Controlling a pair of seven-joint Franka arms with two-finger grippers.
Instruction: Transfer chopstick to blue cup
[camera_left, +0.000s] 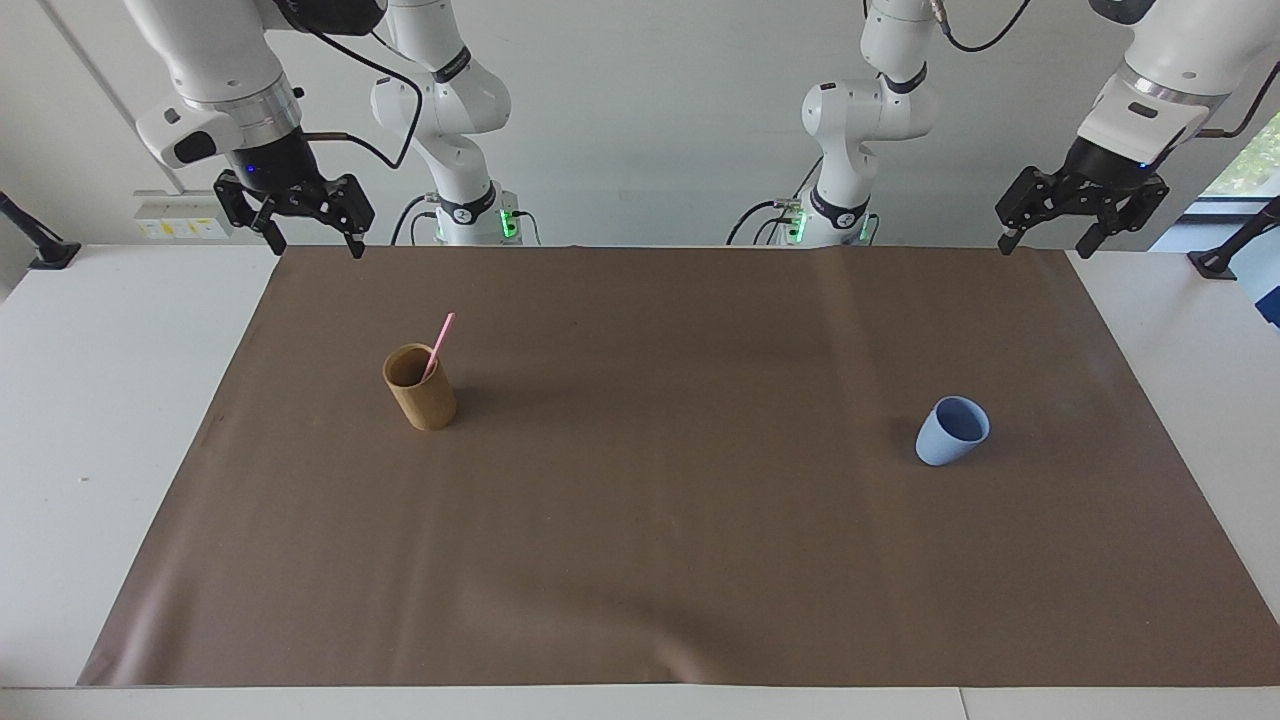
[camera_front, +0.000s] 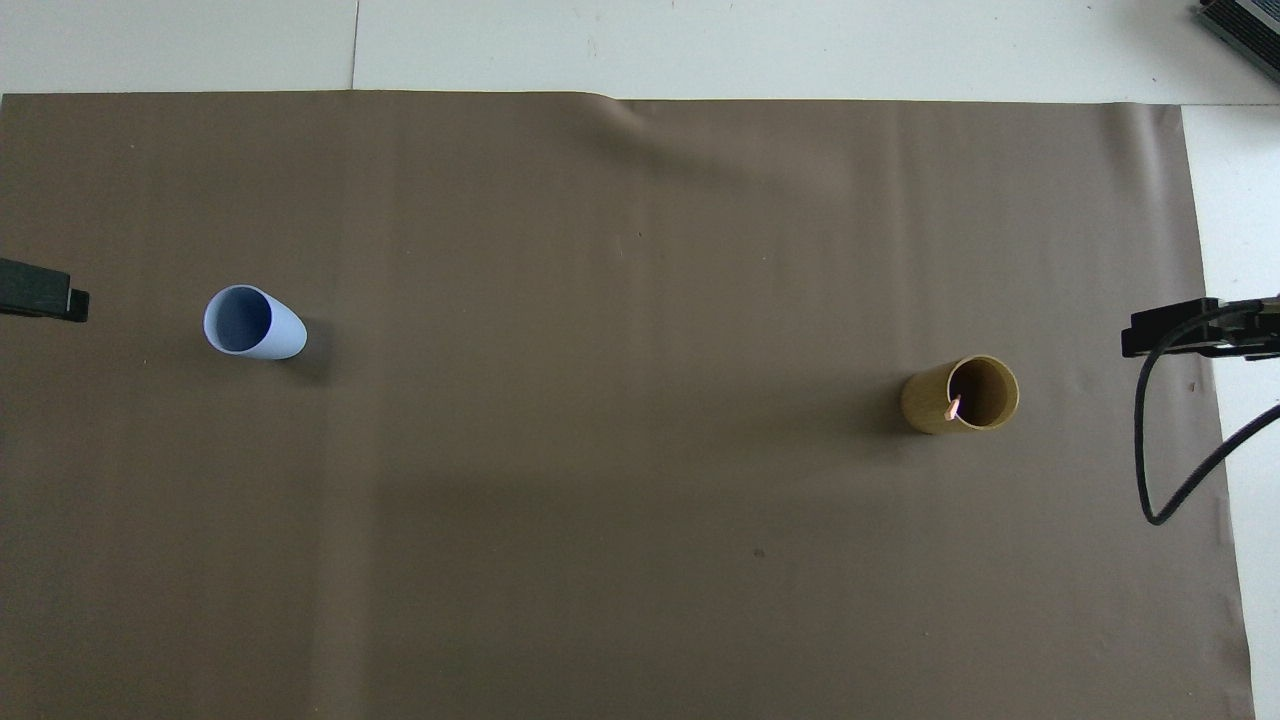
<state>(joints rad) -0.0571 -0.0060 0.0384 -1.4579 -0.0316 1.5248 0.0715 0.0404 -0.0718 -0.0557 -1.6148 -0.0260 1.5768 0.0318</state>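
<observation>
Both fingers sets hanging wide open, empty. Right gripper (camera_left: 312, 222) should be descending plumb over the chopstick (camera_left: 440, 343) in the bamboo cup (camera_left: 420, 386); left gripper (camera_left: 1048, 225) waiting near the blue cup (camera_left: 951, 431).
</observation>
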